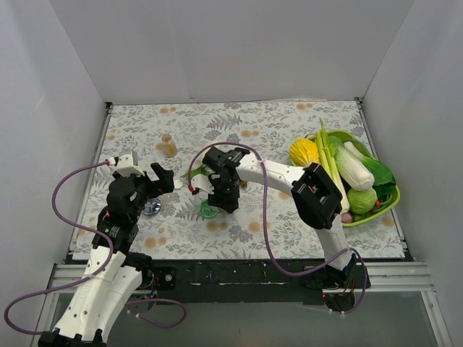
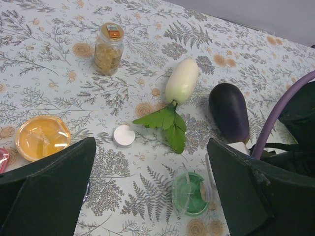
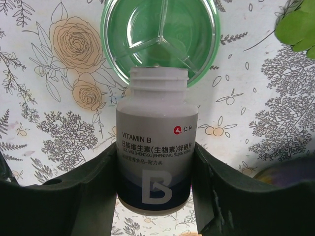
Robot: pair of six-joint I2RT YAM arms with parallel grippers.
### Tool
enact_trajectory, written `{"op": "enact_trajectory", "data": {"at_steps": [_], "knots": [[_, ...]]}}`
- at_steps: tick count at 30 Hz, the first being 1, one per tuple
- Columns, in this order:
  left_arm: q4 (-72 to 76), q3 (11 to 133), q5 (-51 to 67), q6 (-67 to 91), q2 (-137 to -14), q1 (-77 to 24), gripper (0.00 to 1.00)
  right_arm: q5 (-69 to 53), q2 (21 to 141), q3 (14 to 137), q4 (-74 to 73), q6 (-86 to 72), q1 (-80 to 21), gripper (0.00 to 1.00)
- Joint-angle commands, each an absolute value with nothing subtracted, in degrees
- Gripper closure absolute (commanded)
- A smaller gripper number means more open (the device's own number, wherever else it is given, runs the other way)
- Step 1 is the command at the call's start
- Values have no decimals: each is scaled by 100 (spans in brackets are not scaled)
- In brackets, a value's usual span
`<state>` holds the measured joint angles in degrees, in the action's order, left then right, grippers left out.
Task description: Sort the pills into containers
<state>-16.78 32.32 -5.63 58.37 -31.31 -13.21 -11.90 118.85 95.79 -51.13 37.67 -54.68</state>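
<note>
Partly, the vitamin bottle [image 3: 156, 147] hides the green dish [image 3: 147, 29]; eggplant [image 2: 229, 110] nearby.

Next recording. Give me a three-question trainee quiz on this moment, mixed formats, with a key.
1. True or false: the white bottle held in the right gripper has its cap on.
2. Which colour of dish does the bottle's mouth face? A orange, B green, C blue.
3. Fill in: the left gripper holds nothing and its jaws stand ___.

Key: 1 false, the threaded neck is bare. 2 B, the green dish lies just beyond the mouth. 3 open.
</note>
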Motion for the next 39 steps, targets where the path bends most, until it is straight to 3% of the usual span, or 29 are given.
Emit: {"op": "enact_trajectory", "data": {"at_steps": [1,25,39], "knots": [[-1731,3340,-650,5774,-3085,-1318,2,-1090,11900,9826,-5414,3832,-5555,99],[-1714,3340,-563,5739,-3076,-1318,2,-1037,11918,9941,-5546,3876,-5599,99],[-1679,3313,-378,5783,-3120,-1318,2,-1537,11163,9476,-5072,3727,-5590,99]]}}
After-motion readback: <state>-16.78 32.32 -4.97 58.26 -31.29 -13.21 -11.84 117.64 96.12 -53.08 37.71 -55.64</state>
